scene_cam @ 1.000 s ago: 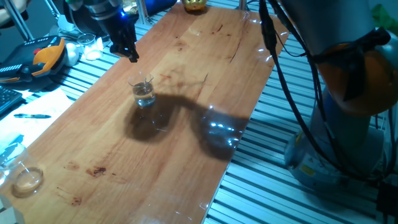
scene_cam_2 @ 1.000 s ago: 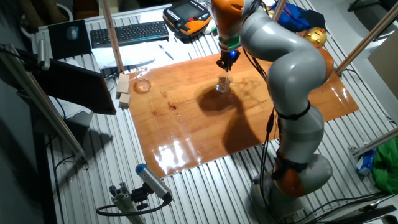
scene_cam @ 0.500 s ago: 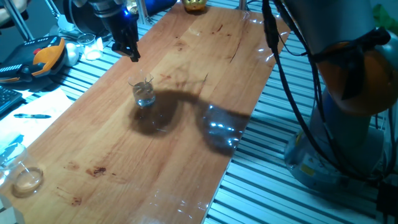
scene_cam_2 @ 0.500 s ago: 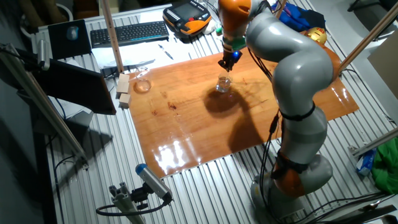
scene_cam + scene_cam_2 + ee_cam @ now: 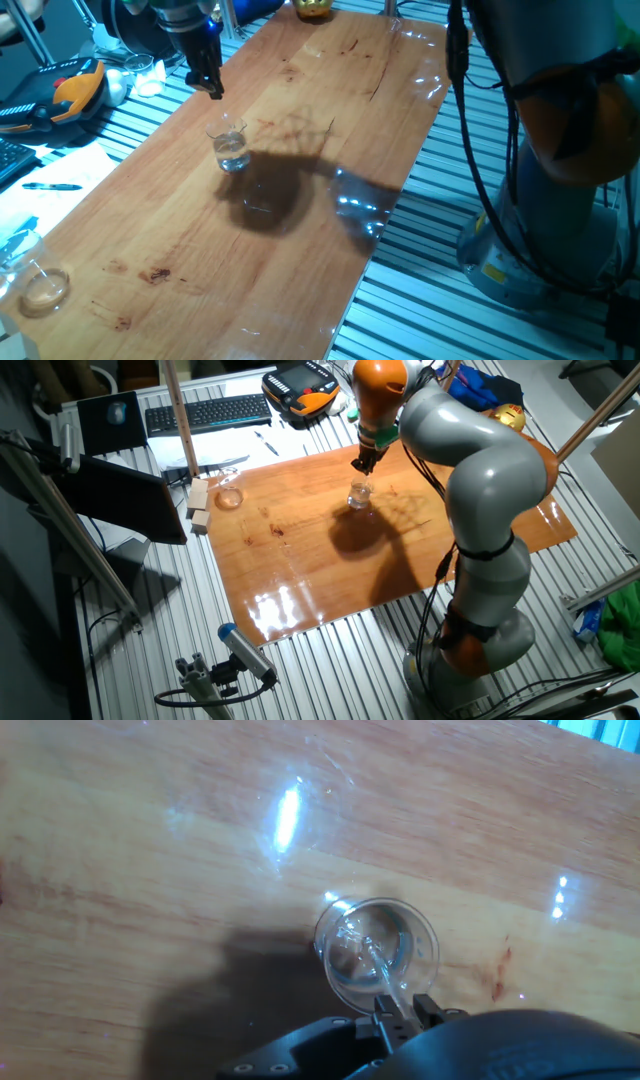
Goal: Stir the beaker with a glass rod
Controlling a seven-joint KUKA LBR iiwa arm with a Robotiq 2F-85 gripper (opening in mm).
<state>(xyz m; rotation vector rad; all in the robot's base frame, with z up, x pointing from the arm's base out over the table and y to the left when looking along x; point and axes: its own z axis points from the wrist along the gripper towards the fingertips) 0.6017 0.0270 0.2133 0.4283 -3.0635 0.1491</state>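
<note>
The beaker (image 5: 231, 150) is a small clear glass cylinder with a little liquid, upright on the wooden board; it also shows in the other fixed view (image 5: 359, 495) and from above in the hand view (image 5: 377, 957). My gripper (image 5: 211, 86) hangs just above it, toward its far left side, and also shows in the other fixed view (image 5: 362, 460). In the hand view the gripper (image 5: 399, 1008) is shut on the thin glass rod (image 5: 379, 968), whose lower end reaches down inside the beaker.
A low round glass dish (image 5: 42, 288) sits at the board's near left corner and shows by two wooden blocks (image 5: 200, 506) in the other fixed view. A keyboard (image 5: 206, 412) and an orange tool (image 5: 75, 88) lie beyond the board's edge.
The arm's upper links have swung right and its shadow has shifted right on the board. The gripper has stayed over the beaker, moving only slightly.
</note>
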